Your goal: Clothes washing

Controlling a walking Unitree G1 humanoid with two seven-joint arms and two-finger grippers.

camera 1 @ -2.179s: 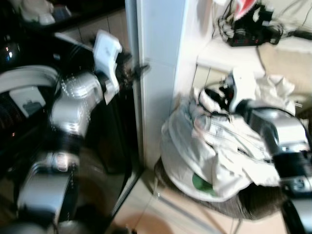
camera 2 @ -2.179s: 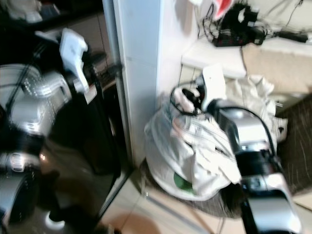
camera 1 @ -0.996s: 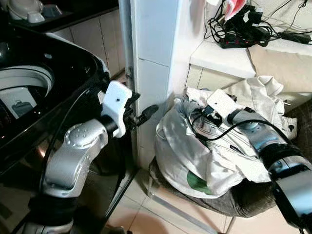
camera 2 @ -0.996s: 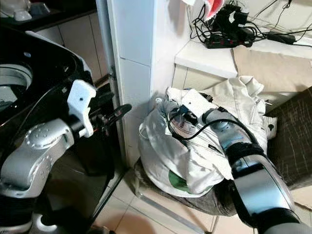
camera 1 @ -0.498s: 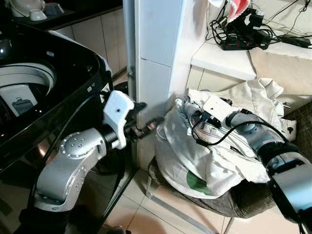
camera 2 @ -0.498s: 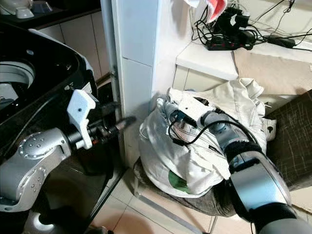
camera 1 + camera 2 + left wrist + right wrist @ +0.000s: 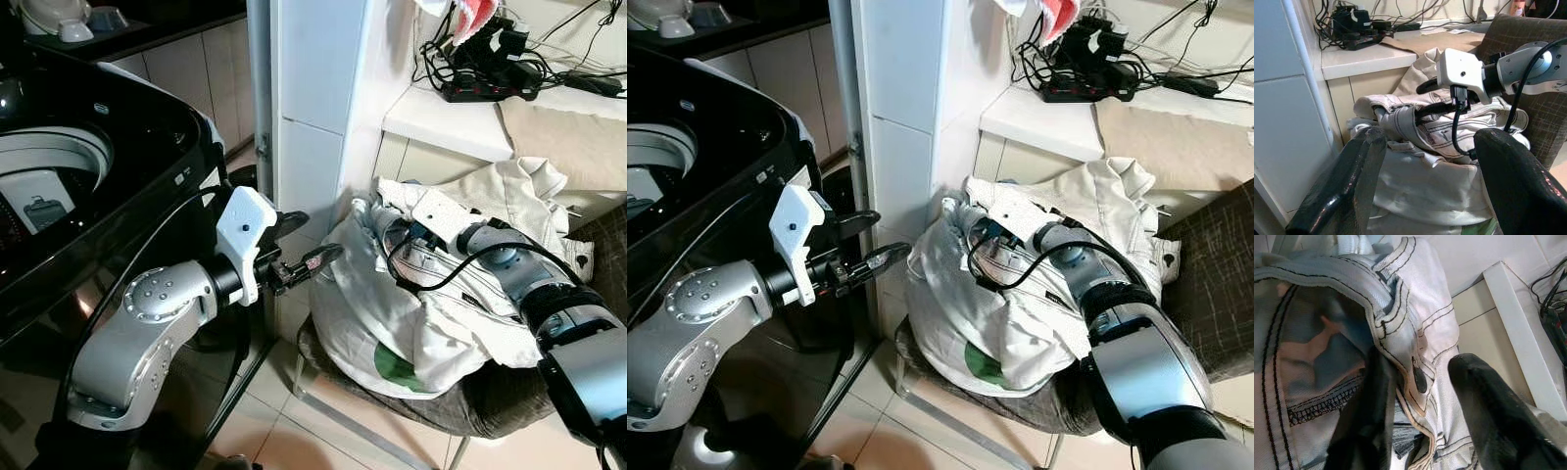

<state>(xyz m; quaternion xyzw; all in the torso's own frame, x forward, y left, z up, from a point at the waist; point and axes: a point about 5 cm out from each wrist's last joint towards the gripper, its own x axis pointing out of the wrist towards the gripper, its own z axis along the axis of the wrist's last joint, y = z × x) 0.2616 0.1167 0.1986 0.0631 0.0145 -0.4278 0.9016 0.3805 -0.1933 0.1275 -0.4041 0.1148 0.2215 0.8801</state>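
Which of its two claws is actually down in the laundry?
The right gripper, its fingers straddling a stitched denim waistband. The left gripper hangs open beside the clothes pile.

left pincer (image 7: 312, 245) now nearer laundry pile (image 7: 392, 313)

Both head eyes look forward and down, sharing the heap of pale white clothes (image 7: 431, 304) beside the black top-loading washing machine (image 7: 88, 166). The left wrist camera faces that heap from near, between its black fingers (image 7: 1352, 181). The right wrist camera sits right against stitched pale denim (image 7: 1415, 333).
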